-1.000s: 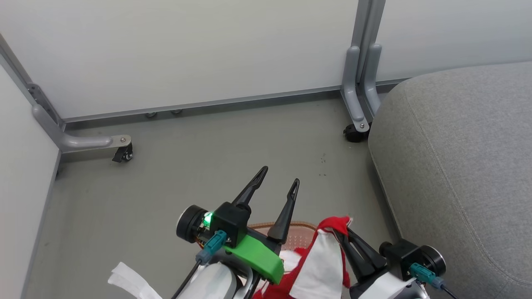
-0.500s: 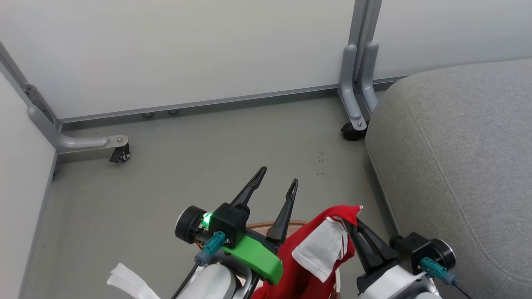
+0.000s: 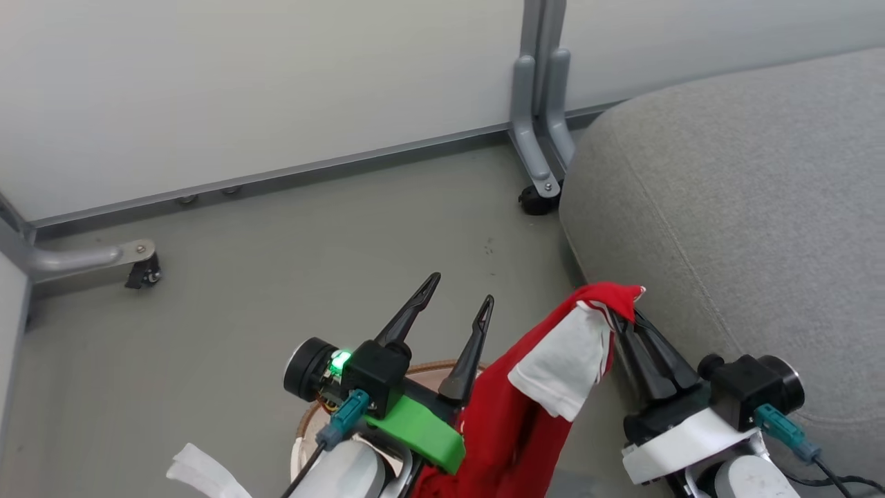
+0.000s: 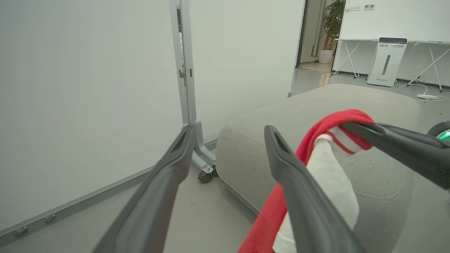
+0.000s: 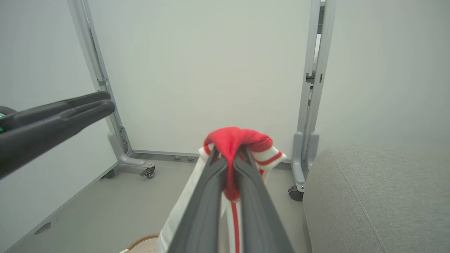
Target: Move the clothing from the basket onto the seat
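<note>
Right gripper [image 3: 622, 315]: closed tight on a fold of the clothing [image 3: 511, 422]; the garment is held up and draped below the fingers.
Left gripper [image 3: 460, 290]: spread wide, nothing held.
Clothing position: hung near the basket [image 3: 427, 366], just beside the seat [image 3: 726, 207] edge; not yet laid on it.

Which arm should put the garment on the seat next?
Right. The right gripper is shut on the garment, which hangs close beside the seat. The left gripper is open, empty, and farther from the seat, near the basket.
</note>
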{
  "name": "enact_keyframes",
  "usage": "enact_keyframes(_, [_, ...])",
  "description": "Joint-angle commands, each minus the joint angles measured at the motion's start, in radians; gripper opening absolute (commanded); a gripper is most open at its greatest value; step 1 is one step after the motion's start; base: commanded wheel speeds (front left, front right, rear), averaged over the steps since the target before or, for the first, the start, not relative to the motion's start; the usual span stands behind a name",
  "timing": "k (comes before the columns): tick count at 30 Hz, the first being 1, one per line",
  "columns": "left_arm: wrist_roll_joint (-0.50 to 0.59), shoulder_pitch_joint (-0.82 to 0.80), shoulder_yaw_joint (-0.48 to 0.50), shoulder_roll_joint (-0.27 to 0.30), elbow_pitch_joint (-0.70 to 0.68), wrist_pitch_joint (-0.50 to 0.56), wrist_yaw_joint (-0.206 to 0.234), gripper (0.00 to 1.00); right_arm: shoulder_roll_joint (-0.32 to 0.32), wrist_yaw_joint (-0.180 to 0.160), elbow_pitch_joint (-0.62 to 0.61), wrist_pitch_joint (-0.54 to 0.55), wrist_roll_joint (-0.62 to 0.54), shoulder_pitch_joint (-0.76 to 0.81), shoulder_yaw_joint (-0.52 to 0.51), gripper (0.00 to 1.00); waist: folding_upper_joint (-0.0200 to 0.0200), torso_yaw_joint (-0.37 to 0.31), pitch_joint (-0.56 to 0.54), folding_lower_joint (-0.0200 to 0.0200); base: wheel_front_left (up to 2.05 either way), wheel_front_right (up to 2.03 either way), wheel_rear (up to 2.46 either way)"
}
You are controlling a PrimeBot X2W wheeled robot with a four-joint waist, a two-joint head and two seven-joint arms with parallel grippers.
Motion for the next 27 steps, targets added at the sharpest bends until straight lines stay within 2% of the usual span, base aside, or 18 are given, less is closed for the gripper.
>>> enact_keyframes(1, [0.012,0.008,0.004,0.012,-0.005,-0.005,0.002,1.00,-0.006,-0.001,-0.020,-0.005,-0.001,-0.004,-0.008,0.00,-0.0001,-0.073,0.037,0.0000,0.00,0.00,0.00])
enact_keyframes(16, [0.029,-0.033,0.003,0.054,-0.006,-0.005,-0.023,1.00,0.013,-0.001,-0.120,-0.005,-0.026,0.020,-0.083,0.00,-0.0001,-0.297,0.153,0.0000,0.00,0.00,0.00])
enact_keyframes(22, [0.038,-0.051,-0.008,0.067,-0.002,0.000,-0.029,1.00,0.035,-0.001,-0.125,-0.005,-0.027,0.014,-0.107,0.00,-0.0001,-0.352,0.209,0.0000,0.00,0.00,0.00])
enact_keyframes(27, [0.052,-0.073,-0.022,0.076,-0.013,0.013,-0.037,1.00,0.051,-0.001,-0.142,-0.005,-0.029,-0.009,-0.135,0.00,-0.0001,-0.359,0.268,0.0000,0.00,0.00,0.00])
